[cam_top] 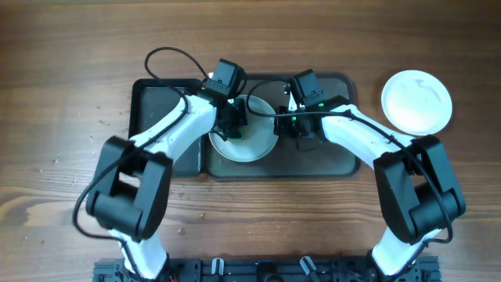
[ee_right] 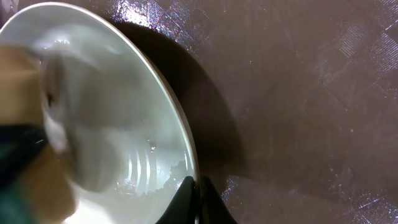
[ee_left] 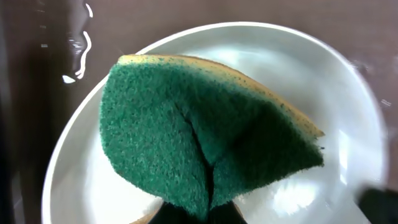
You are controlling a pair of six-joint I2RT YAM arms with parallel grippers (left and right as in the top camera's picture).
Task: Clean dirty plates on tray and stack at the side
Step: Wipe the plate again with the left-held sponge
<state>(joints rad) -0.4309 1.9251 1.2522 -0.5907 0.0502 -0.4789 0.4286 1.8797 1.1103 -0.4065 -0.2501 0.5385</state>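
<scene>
A white plate [cam_top: 252, 139] lies on the dark grey tray [cam_top: 156, 102], at the tray's left end, and both arms meet over it, each doing a different job.

The left gripper [ee_left: 186, 214] is clamped on a green scouring sponge [ee_left: 199, 130] with a yellow backing. The squeeze folds the sponge along a crease, so its rough green face fans out flat over the plate's well. That puts the abrasive side facing up, with the yellow side toward the plate. Any mark under the sponge is hidden.

The right gripper [ee_right: 198, 193] is pinched tight on the plate's rim, on the side away from the sponge. This grip looks meant as an anchor, since a light plate on the tray's smooth surface would likely slide or spin under scrubbing. The dark shadow under that edge suggests the rim is raised a little off the tray, though I cannot be sure. Faint wet streaks show inside the plate near the pinch.

A second plate [cam_top: 416, 100] rests alone on the bare wooden table [cam_top: 63, 78], just beyond the tray's right end, and looks clean. I judge it the start of the stack, placed clear of the tray. Only 2 plates are visible, so the work seems partly done, with scrubbing the step in hand.
</scene>
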